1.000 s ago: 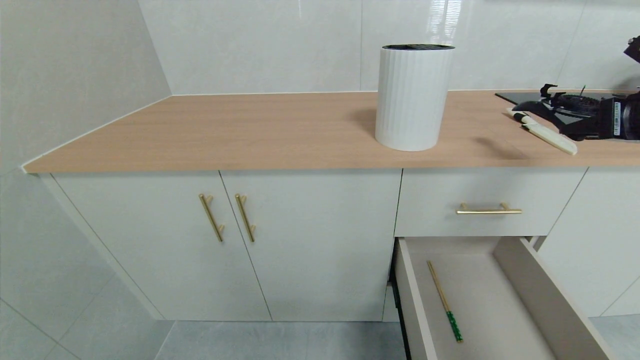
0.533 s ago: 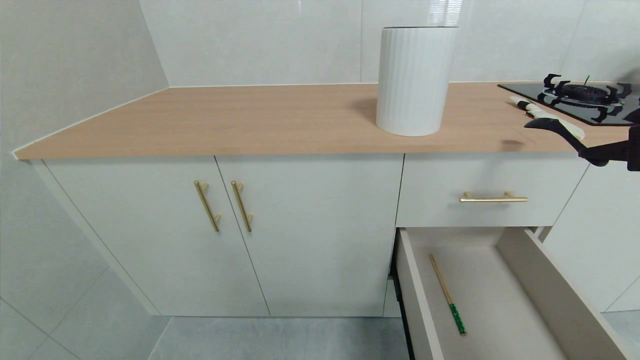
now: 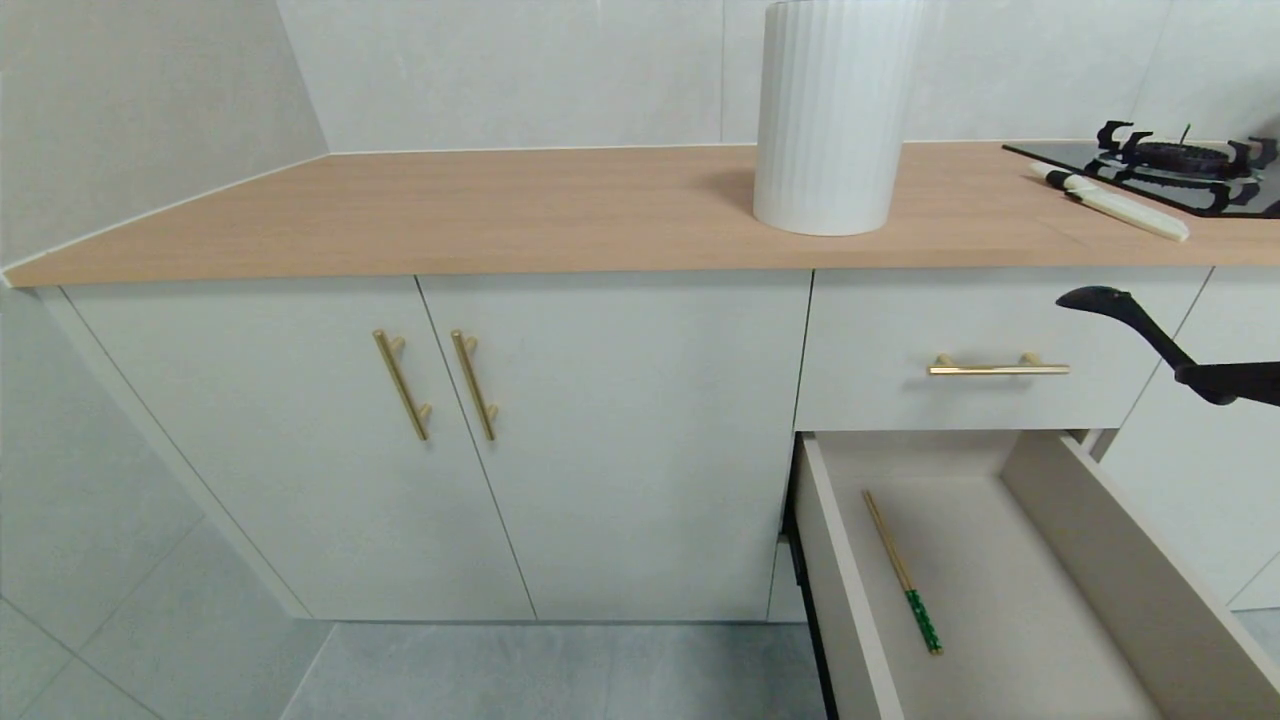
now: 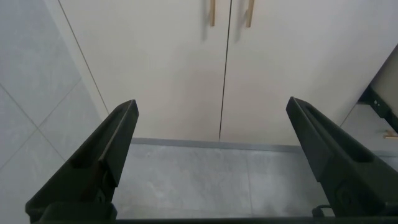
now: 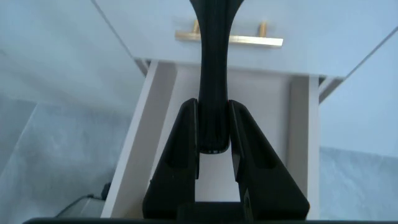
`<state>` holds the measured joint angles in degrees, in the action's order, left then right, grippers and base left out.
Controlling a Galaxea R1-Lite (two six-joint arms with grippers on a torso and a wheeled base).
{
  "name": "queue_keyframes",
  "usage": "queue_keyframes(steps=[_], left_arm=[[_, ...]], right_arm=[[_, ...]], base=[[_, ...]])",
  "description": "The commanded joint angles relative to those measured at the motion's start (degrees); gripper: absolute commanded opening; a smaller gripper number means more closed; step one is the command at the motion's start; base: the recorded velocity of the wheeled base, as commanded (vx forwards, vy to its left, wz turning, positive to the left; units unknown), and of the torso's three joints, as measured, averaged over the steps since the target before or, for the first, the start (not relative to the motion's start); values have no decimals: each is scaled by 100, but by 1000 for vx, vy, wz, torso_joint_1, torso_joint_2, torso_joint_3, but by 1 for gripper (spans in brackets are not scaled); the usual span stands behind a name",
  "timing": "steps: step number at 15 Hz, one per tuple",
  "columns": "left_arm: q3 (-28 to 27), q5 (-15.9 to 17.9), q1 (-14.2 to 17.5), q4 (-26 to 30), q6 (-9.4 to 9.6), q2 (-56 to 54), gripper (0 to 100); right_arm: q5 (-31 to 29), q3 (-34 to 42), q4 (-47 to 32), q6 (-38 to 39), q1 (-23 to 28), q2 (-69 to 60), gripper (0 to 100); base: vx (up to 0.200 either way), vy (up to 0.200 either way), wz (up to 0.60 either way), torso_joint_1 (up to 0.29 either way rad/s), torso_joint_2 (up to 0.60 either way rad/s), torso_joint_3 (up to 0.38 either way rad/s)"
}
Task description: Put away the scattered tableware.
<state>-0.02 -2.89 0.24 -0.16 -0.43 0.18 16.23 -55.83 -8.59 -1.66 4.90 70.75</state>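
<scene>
At the right edge of the head view, the right claw [image 5: 213, 111] is closed narrow around the handle of a black spoon [image 3: 1128, 314]. The spoon hangs in the air in front of a closed drawer [image 3: 900, 320], just under the lip of the counter [image 3: 500, 215]. Its long axis slants from the grip at far right up and leftward to the curved bowl end.

Below and a little left of the spoon, at the lower right of the frame, an open drawer [image 3: 828, 560] is pulled out. Chopsticks [image 3: 903, 573] lie lengthwise on its floor near its left wall. The right wrist view shows the spoon pointing out over that drawer's cavity.

The right arm is much the nearer to the drawer. The left claw [image 4: 212, 111] is spread wide and holds nothing, facing the cabinet doors [image 4: 186, 68] and the floor. A knife [image 3: 1112, 201] lies on the counter at upper right.

Compared with a second ago, the whole head view has shifted, so the camera has moved. Even so, the spoon has dropped relative to the counter. It was level with the knife, then at the counter's front edge, and is now below it.
</scene>
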Motion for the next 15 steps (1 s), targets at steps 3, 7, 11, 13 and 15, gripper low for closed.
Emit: queue_keyframes(steps=[3,7,11,13,15], left_arm=[[2,-1,2,-2,-1,-1,100],[2,-1,2,-2,-1,-1,100],[2,-1,2,-2,-1,-1,100],[2,-1,2,-2,-1,-1,100],[2,-1,2,-2,-1,-1,100]], right_arm=[[3,591,-19,-28,-95,-176,0],[-58,1075,-55,-36,-226,562,0],[-181,1031,-46,-10,-305,1749,0],[-181,1013,24,16,-332,2478,0],[-208,1031,402,16,-341,3146,0]], base=[[0,0,0,0,0,0],[0,0,0,0,0,0],[0,0,0,0,0,0],[0,0,0,0,0,0],[0,0,0,0,0,0]])
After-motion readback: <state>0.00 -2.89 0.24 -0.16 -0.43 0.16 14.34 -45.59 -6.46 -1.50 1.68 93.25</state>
